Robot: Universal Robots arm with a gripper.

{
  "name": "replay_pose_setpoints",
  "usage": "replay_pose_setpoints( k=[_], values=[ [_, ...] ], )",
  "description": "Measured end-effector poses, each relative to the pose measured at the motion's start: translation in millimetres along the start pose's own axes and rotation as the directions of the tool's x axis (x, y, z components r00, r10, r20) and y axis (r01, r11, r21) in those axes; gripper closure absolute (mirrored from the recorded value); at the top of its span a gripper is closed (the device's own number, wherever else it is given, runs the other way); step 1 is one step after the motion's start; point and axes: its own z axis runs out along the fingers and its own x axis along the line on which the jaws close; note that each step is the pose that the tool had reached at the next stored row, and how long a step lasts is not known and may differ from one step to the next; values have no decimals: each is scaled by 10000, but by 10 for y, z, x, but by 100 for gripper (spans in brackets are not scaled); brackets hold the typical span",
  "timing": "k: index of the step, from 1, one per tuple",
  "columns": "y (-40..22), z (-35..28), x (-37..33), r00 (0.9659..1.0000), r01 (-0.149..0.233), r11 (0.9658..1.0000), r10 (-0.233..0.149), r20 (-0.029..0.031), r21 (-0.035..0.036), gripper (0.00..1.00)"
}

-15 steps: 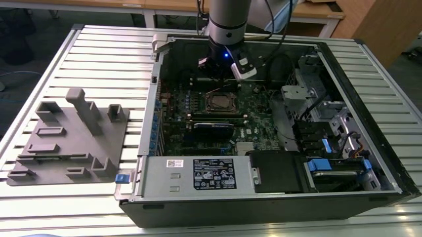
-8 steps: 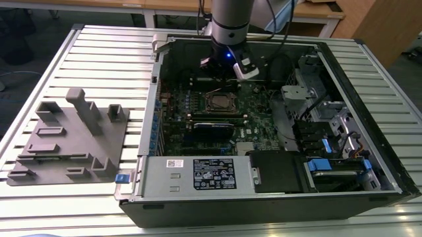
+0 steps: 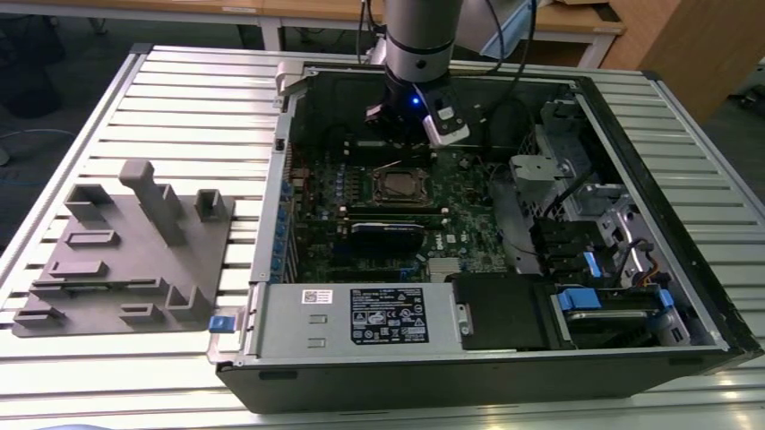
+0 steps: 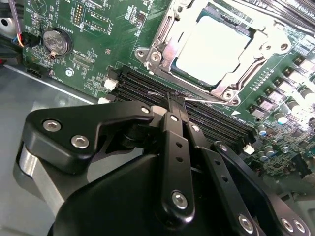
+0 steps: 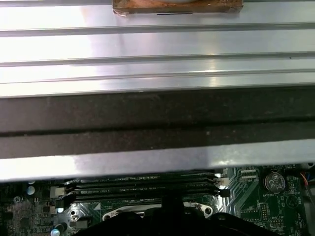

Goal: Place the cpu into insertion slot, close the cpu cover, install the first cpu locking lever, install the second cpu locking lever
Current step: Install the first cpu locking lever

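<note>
Seen in the exterior view, the cpu [image 3: 402, 185] lies at six o'clock of me, seated in the insertion slot [image 4: 227, 93] under the lowered cpu cover [image 4: 266, 54], so my jaws are clenched empty, tips apparently against the thin locking lever [image 4: 204, 102].

Legible text: "DELL" on the motherboard. White printed label [image 3: 386, 315] and small barcode sticker [image 3: 315, 296] on the grey power supply [image 3: 299, 336]; white silkscreen marks on the green motherboard [image 4: 93, 29], most too small to read.
</note>
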Motion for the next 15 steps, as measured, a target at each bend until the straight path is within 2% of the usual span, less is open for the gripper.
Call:
replay_pose_setpoints(
  k=[4,8,13,15],
  values=[
    [0,3,1,10000,-69,10000,69,14,1,89],
    [-1,10,1,9987,-497,9988,497,90,25,89],
    [-2,12,2,9981,-603,9982,603,110,27,89],
    [-2,15,3,9965,-818,9966,817,148,34,89]
  ],
)
